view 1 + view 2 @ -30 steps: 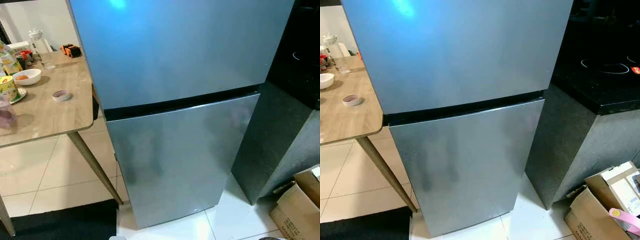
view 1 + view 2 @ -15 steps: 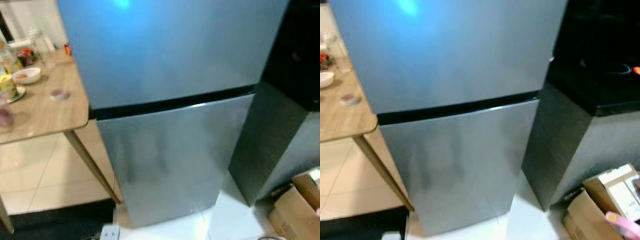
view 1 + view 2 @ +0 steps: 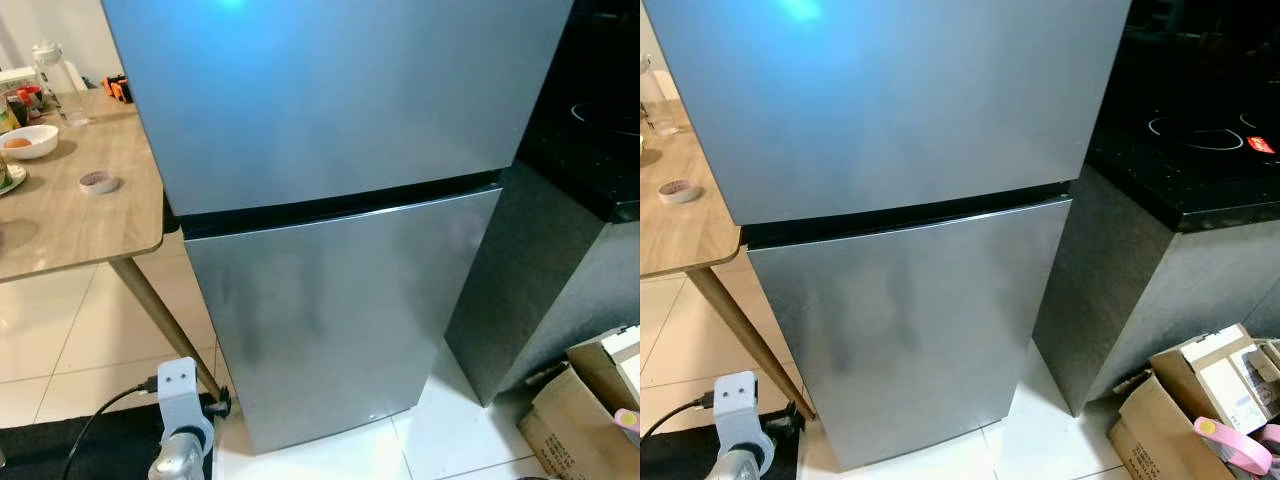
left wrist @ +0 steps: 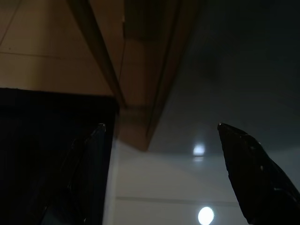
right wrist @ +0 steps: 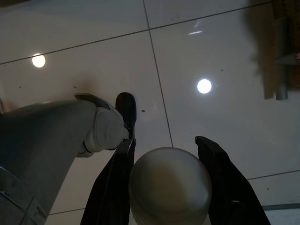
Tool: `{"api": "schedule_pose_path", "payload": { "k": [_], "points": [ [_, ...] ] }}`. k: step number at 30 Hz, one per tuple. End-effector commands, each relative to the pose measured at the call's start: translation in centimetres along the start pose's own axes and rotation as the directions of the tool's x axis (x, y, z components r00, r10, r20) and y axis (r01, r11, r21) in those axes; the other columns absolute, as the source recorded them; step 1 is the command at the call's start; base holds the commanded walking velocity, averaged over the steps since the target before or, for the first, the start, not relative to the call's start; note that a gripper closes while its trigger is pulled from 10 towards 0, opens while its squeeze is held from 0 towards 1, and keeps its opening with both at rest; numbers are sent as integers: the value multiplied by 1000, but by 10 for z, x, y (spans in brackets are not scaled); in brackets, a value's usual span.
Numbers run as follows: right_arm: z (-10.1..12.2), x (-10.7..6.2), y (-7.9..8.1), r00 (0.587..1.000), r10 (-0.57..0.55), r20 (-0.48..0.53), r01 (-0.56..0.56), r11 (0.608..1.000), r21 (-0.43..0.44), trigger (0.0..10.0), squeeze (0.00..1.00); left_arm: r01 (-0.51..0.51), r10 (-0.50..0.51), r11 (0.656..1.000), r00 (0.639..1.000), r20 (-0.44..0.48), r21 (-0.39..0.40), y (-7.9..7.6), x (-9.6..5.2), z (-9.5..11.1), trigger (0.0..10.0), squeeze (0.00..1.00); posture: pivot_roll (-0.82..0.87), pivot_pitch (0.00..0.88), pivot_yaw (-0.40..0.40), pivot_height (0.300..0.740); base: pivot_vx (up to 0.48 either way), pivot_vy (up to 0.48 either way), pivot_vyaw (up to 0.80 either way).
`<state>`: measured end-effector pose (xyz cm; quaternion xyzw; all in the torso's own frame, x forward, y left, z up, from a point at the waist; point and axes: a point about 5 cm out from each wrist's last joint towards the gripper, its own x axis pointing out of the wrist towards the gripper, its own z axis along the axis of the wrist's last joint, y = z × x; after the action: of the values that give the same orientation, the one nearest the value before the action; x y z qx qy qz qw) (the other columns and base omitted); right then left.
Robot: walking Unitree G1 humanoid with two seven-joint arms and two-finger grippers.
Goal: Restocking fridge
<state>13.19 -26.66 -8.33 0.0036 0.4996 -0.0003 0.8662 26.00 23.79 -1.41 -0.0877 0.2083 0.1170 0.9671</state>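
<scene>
A tall silver fridge [image 3: 330, 150] stands straight ahead with both doors shut; a black seam [image 3: 340, 205] divides the upper door from the lower door [image 3: 900, 330]. My left arm [image 3: 178, 400] rises at the bottom left, near the fridge's lower left corner. In the left wrist view my left gripper [image 4: 160, 126] is open, with nothing between its fingers [image 4: 253, 173], facing the fridge's foot and a table leg. My right gripper [image 5: 164, 139] hangs over the white floor tiles, shut on a pale round-topped object [image 5: 169, 185].
A wooden table [image 3: 70, 215] on the left holds a white bowl [image 3: 27, 141], a small dish [image 3: 98, 181] and a glass jug [image 3: 52, 68]; its slanted leg [image 3: 165, 325] stands close to the fridge. A black hob counter [image 3: 1190, 170] and cardboard boxes [image 3: 1190, 400] flank the right. A black mat [image 3: 70, 445] lies below.
The camera has shifted, so the fridge sits further left in the picture. My left arm has come up into view at the bottom left. The fridge doors stay shut.
</scene>
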Motion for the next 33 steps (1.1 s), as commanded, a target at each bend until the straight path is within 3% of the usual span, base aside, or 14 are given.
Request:
{"api": "schedule_pose_path", "payload": {
  "k": [1,7,9,10,14,16,17,19,20,22,23,28,29,33],
  "points": [
    [1,0,-2,1000,-4,0,4,1000,-5,10000,0,-9,10,1000,999,39,-26,10,1,9,10000,1000,-97,13,8,740,0,0,0],
    [-1,-1,-1,1000,-1,-2,1,1000,-2,10000,0,162,-156,985,984,90,-55,2,5,23,10000,1000,-95,17,9,740,0,0,0],
    [-1,-1,-1,1000,-1,-3,1,1000,-1,10000,0,244,-239,968,967,87,-53,-5,5,23,10000,863,-95,17,9,740,0,0,0],
    [-1,-1,-1,1000,-1,-4,1,1000,-1,10000,0,356,-352,934,933,77,-33,-16,4,22,10000,0,-95,17,6,740,0,0,0],
    [-1,-1,-2,1000,1,-6,-1,1000,-2,10000,0,600,-600,800,799,45,20,-42,-1,21,10000,0,-96,17,4,740,0,0,0],
    [-1,-1,-2,1000,2,-5,-2,1000,-1,10000,0,727,-728,685,685,35,44,-57,-5,25,10000,0,-96,17,4,740,0,0,0],
    [-1,-1,-2,1000,2,-5,-2,1000,-1,10000,0,727,-728,685,685,35,44,-57,-5,25,10000,0,-96,17,4,740,0,0,0],
    [-1,-1,-2,1000,3,-5,-3,1000,-1,10000,0,824,-828,560,560,24,90,-70,-8,35,10000,0,-96,17,4,740,0,0,0],
    [-1,-1,-2,1000,3,-5,-3,1000,-1,10000,0,824,-828,560,560,24,90,-70,-8,35,10000,0,-96,17,4,740,0,0,0],
    [0,0,-1,1000,2,-5,-2,1000,-2,10000,0,897,-907,420,422,17,136,-84,-13,51,10000,0,-95,12,5,740,0,0,0],
    [1,0,0,1000,4,-2,-4,1000,1,10000,0,945,-964,259,265,-5,201,-97,-22,71,10000,0,-95,12,5,740,0,0,0],
    [1,0,0,1000,5,-2,-5,1000,3,10000,0,958,-987,129,148,-56,257,-106,-31,84,10000,0,-98,13,5,740,0,0,0],
    [0,0,0,1000,3,-4,-3,1000,1,10000,0,950,-990,64,99,-100,305,-110,-36,94,10000,0,-98,13,5,740,0,0,0],
    [0,-1,-2,1000,1,-7,-1,1000,1,10000,0,913,-983,-25,53,-178,408,-116,-43,114,10000,0,-98,10,6,740,0,0,0]
  ]
}}
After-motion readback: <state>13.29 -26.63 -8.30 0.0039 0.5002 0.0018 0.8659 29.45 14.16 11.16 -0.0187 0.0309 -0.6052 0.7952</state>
